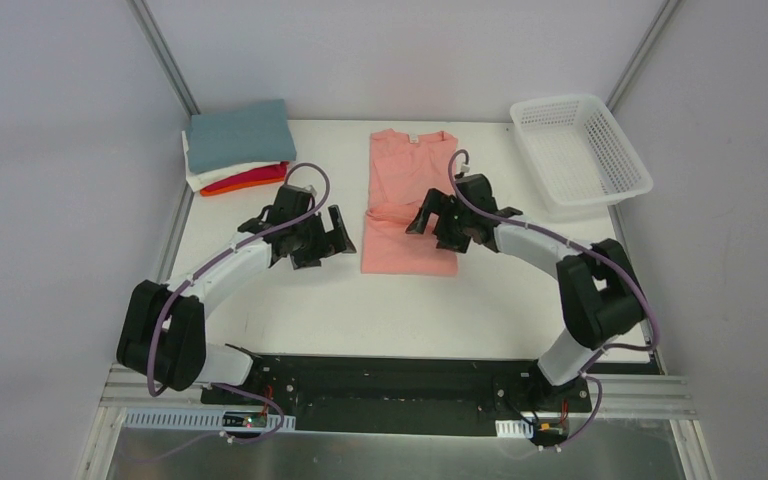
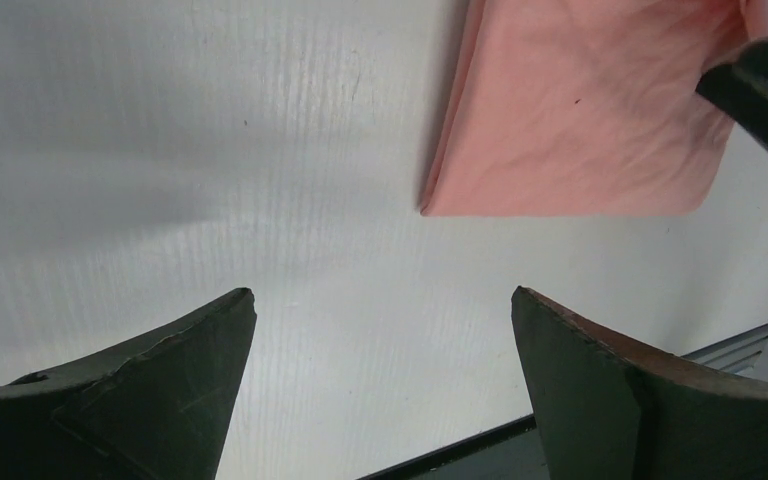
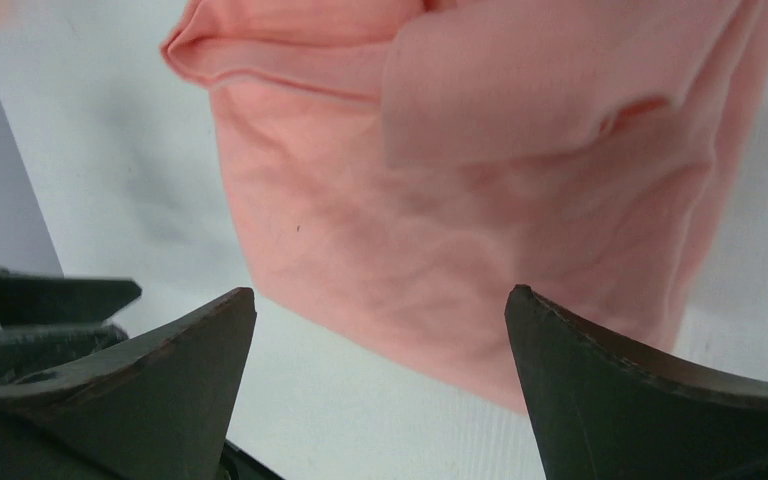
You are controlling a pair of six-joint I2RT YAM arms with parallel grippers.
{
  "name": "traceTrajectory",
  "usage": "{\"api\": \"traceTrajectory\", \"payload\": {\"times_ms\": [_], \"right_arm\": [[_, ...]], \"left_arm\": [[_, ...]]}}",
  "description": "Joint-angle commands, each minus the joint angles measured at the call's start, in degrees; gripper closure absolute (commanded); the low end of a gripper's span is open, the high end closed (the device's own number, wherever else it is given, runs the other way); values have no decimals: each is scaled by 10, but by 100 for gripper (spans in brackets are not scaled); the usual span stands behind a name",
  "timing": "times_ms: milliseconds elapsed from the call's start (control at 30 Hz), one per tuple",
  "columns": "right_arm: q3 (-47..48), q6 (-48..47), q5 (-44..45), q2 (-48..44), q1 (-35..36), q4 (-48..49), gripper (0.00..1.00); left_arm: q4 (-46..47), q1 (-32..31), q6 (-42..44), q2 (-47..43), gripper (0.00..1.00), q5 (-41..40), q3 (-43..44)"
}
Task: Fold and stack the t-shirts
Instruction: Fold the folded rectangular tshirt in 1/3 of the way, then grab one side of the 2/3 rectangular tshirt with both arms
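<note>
The desk (image 1: 260,300) is a flat white board with faint fine ribbing that shows in the left wrist view. Two arms are bolted at its near edge. The left arm (image 1: 215,275) and right arm (image 1: 550,245) are made of white shells and black joints, and each carries a looping purple cable (image 1: 312,170).

The pink shirt (image 1: 410,165) lies in the middle of the desk with its collar toward the far edge. It is soft, matte, lightly wrinkled cloth, drawn into a narrow upright rectangle with a rumpled crease across its middle. A small pale tag (image 1: 412,137) sits at the collar, too small to read.

The basket (image 1: 620,150) stands at the far right corner. It is white plastic lattice, rectangular, with flared walls.

The stack (image 1: 238,135) sits at the far left corner. It has a grey-blue folded shirt on top, with white, red and orange edges showing beneath.

The left claw (image 1: 322,243) hangs over bare desk just left of the pink shirt's near half. Its two dark wedge-shaped fingers (image 2: 160,370) are spread wide and hold nothing.

The right claw (image 1: 432,225) is above the shirt's right side near the crease. Its jaws are equally wide and it grips nothing. Pink cloth fills the gap between its fingers (image 3: 640,390) in the right wrist view.
</note>
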Motion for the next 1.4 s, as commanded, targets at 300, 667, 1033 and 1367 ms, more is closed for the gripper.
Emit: {"api": "traceTrajectory", "payload": {"times_ms": [300, 667, 1033, 1367], "right_arm": [[257, -51, 97, 135, -23, -39, 0], [-92, 30, 107, -204, -55, -16, 0], [-263, 103, 0, -285, -85, 30, 1], [-271, 111, 2, -241, -85, 53, 9]], "left_arm": [[3, 3, -25, -61, 1, -11, -43], [72, -23, -47, 36, 2, 35, -28], [116, -57, -74, 182, 31, 45, 14], [121, -66, -79, 214, 65, 46, 10]]}}
